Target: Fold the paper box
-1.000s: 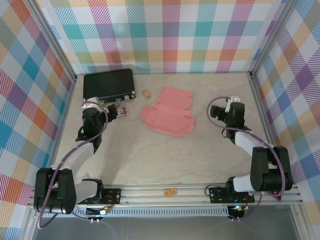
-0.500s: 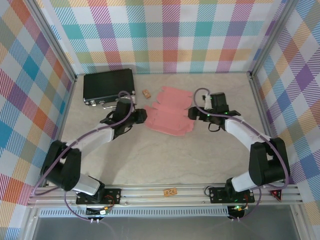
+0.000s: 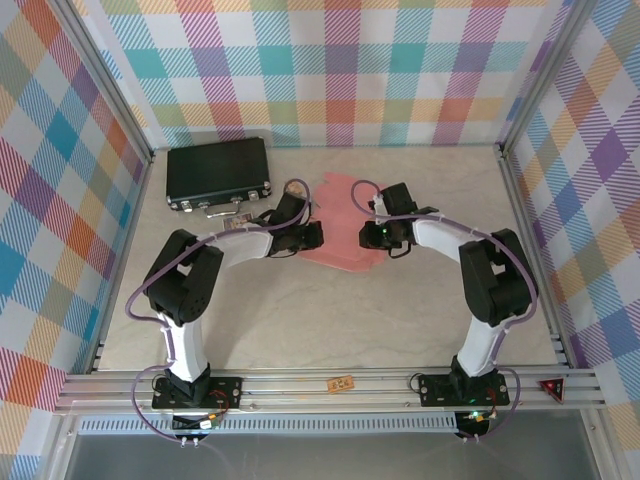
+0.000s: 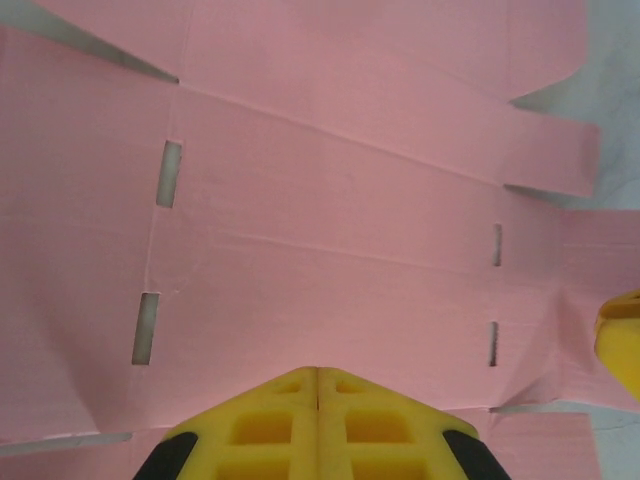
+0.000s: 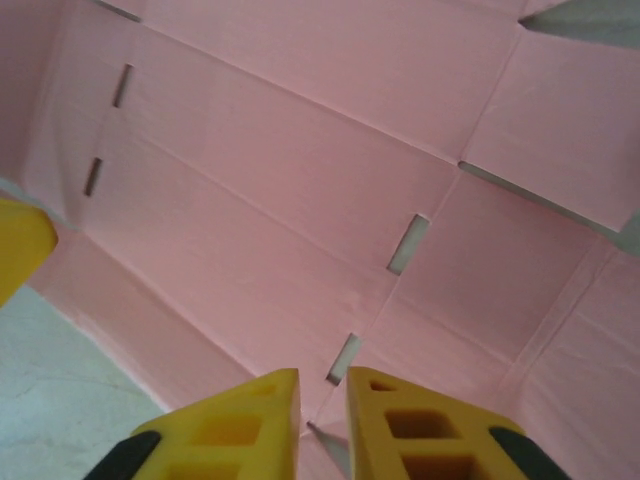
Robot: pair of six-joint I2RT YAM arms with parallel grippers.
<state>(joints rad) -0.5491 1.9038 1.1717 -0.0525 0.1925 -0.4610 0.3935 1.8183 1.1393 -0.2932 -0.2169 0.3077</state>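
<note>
The paper box (image 3: 338, 205) is a flat salmon-pink die-cut sheet lying at the middle back of the table. From the left wrist the sheet (image 4: 330, 200) shows creases and narrow slots. My left gripper (image 3: 314, 236) rests at its left edge; its yellow tips (image 4: 318, 372) are pressed together, shut, with nothing between them. My right gripper (image 3: 370, 236) is at the sheet's right edge. From the right wrist, that gripper (image 5: 322, 390) stands over a crease of the sheet (image 5: 280, 180) by a slot, its jaws a narrow gap apart. The card looks wrinkled near it.
A black hard case (image 3: 218, 172) lies at the back left, close behind my left arm. Checked walls enclose the table on three sides. A small tan tag (image 3: 340, 383) sits on the front rail. Bare tabletop (image 3: 330, 310) stretches in front of the sheet.
Both arms swung in from the table's sides and now meet at the pink sheet. Both grippers closed on the way, the left fully, the right to a narrow gap.
</note>
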